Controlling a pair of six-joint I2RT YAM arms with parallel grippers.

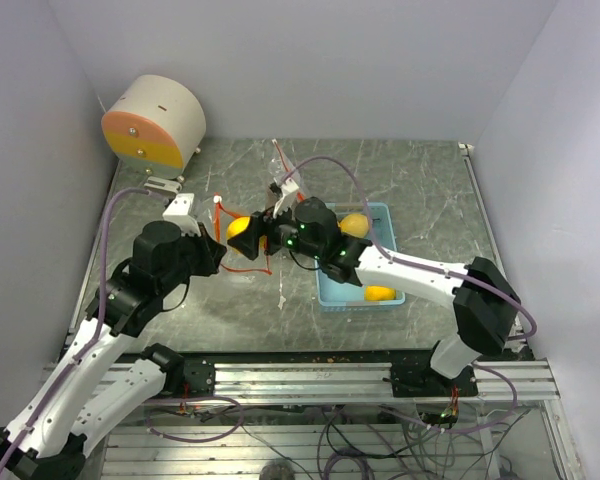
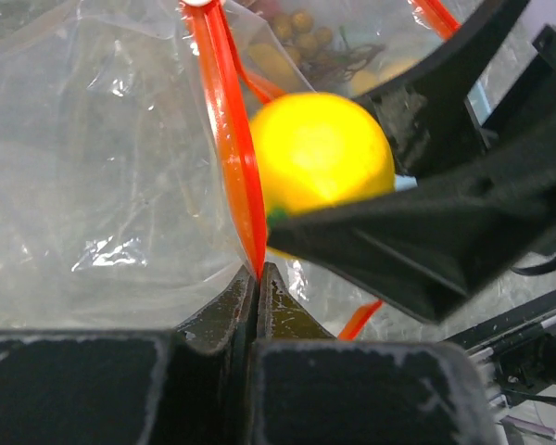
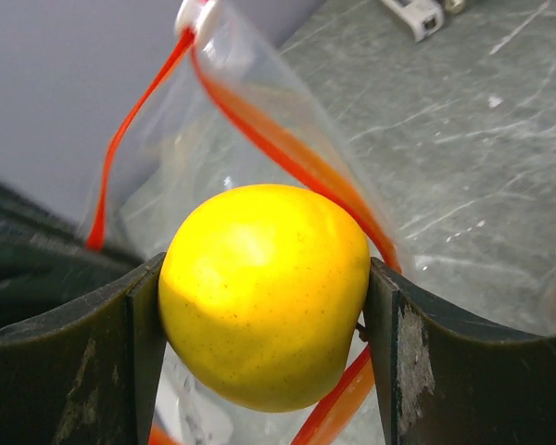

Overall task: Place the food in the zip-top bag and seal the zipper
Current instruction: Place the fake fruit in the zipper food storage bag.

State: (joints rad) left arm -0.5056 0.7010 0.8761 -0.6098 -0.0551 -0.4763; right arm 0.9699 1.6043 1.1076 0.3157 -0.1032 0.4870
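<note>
1. Grey-green marbled desk [image 1: 420, 190] sits within plain white walls [image 1: 330, 60]; a light blue tray [image 1: 325, 300] lies right of centre.
2. Left end effector [image 2: 258, 278]: clenched on the zip-top bag [image 2: 93, 167] by its red zipper edge.
3. Right end effector [image 3: 264, 306]: grasping a yellow fruit [image 3: 259, 278] at the bag mouth, apparently just outside.

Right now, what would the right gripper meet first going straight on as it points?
Its yellow fruit would probably meet the open zip-top bag, pinched by the left gripper; depth unclear.

left jaws pinch red zipper [image 2: 230, 158] beside yellow fruit [image 2: 320, 153].
</note>
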